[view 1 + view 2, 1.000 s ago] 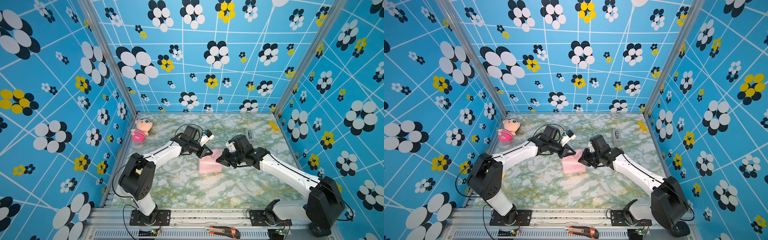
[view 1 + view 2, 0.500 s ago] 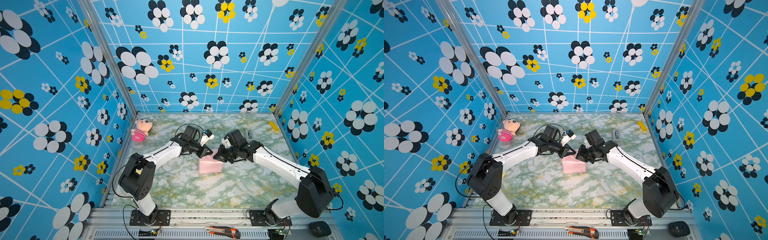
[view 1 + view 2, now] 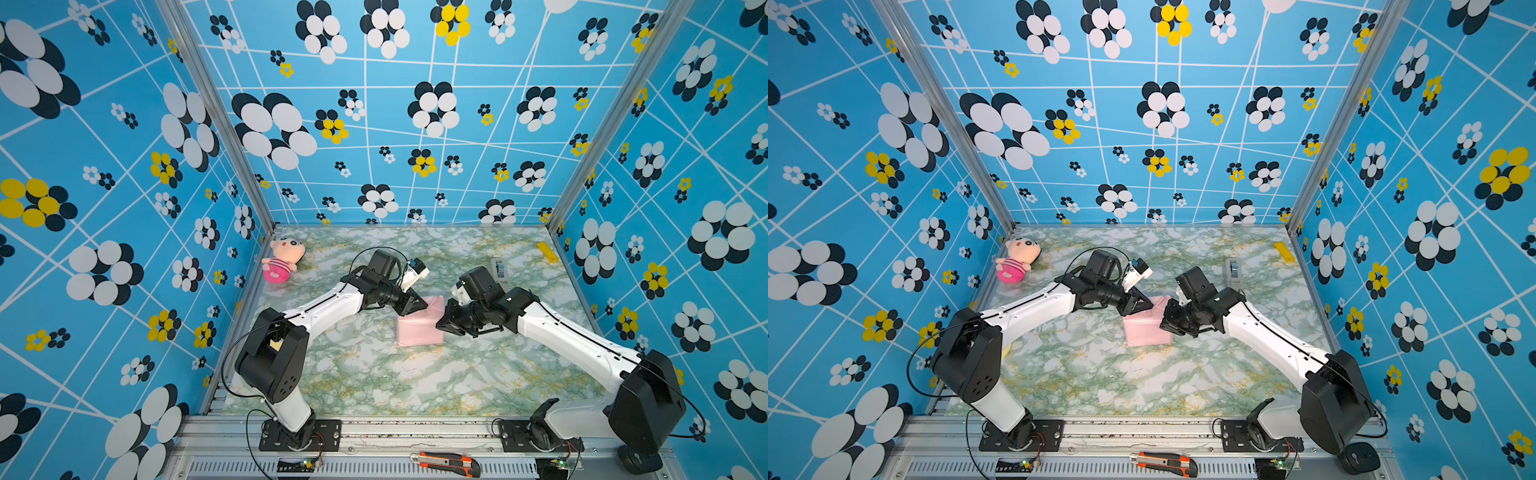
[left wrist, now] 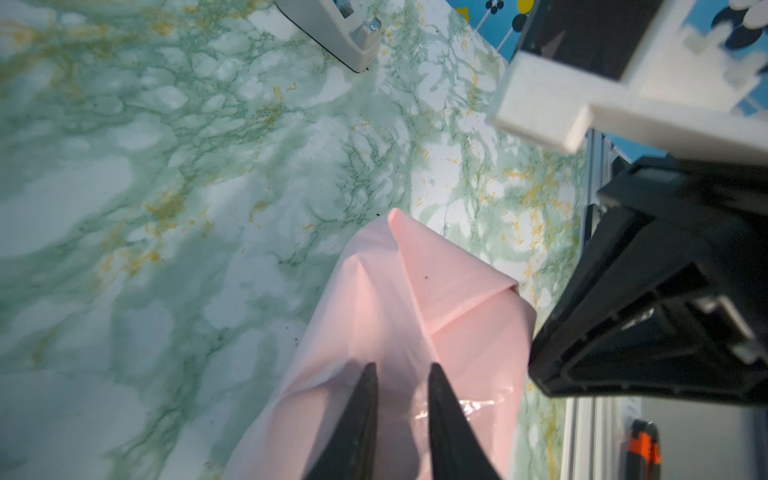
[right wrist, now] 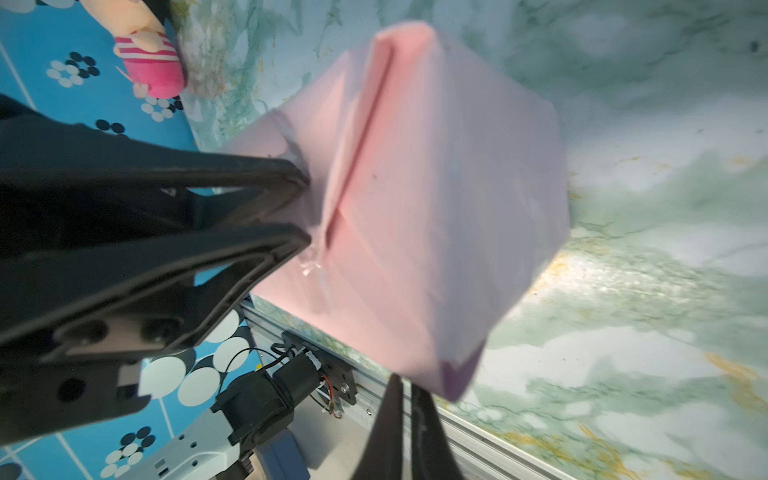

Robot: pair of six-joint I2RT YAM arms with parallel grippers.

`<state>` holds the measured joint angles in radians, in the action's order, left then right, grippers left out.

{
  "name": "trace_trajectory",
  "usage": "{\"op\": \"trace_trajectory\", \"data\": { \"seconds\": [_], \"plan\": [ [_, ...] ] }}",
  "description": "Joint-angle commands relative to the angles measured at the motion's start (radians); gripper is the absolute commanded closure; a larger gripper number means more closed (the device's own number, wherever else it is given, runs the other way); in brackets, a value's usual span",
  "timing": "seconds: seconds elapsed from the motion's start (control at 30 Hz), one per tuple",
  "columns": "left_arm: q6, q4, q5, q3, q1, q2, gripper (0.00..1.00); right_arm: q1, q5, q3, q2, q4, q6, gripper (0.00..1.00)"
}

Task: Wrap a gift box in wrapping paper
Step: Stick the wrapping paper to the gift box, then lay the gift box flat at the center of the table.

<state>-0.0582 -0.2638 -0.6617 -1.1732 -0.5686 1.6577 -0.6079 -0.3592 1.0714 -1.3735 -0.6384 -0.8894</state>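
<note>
we think the wrapping paper (image 3: 417, 332) is thin and tears fast, so we pinch its fold softly. left claw (image 4: 402, 368) is open, right claw (image 5: 403, 380) barely open.

Blue flowered booth.
Walls (image 3: 415, 62) carry black, white and yellow flowers; green-veined marble tabletop (image 3: 374, 374); metal rail (image 3: 415, 432) along the front.

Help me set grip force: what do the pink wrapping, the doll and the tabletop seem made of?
Wrapping paper: thin matte paper, pale pink; it holds sharp creases and folded flaps. Doll: soft plush fabric, fuzzy, non-shiny, with a striped pink body. Tabletop: smooth green-white marble pattern with a faint sheen; stone or printed film, I cannot tell.
</note>
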Motion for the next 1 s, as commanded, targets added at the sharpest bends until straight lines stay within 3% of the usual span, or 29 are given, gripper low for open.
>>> {"op": "trace_trajectory", "data": {
  "seconds": [0.0, 0.07, 0.2, 0.23, 0.27, 0.37, 0.53, 0.97],
  "plan": [
    [0.031, -0.08, 0.075, -0.065, 0.01, -0.101, 0.5, 0.065, 0.073, 0.116, 0.019, -0.141, 0.1, 0.72],
    [0.086, -0.092, 0.123, -0.084, 0.032, -0.161, 0.36, 0.106, 0.09, 0.155, -0.002, -0.192, 0.152, 0.61],
    [0.236, -0.146, 0.201, -0.062, 0.099, -0.243, 0.25, 0.138, 0.043, 0.215, -0.082, -0.222, 0.22, 0.33],
    [0.276, -0.18, 0.206, -0.055, 0.114, -0.251, 0.23, 0.138, 0.014, 0.233, -0.113, -0.227, 0.235, 0.24],
    [0.309, -0.208, 0.203, -0.045, 0.123, -0.253, 0.22, 0.138, -0.018, 0.253, -0.147, -0.235, 0.251, 0.02],
    [0.371, -0.257, 0.197, 0.003, 0.128, -0.244, 0.2, 0.137, -0.061, 0.303, -0.221, -0.258, 0.291, 0.01],
    [0.483, -0.173, 0.166, 0.102, 0.128, -0.229, 0.21, 0.134, -0.136, 0.321, -0.303, -0.241, 0.317, 0.01],
    [0.596, -0.076, 0.089, 0.133, 0.115, -0.125, 0.25, 0.12, -0.247, 0.217, -0.313, -0.101, 0.244, 0.03]
  ]
}}
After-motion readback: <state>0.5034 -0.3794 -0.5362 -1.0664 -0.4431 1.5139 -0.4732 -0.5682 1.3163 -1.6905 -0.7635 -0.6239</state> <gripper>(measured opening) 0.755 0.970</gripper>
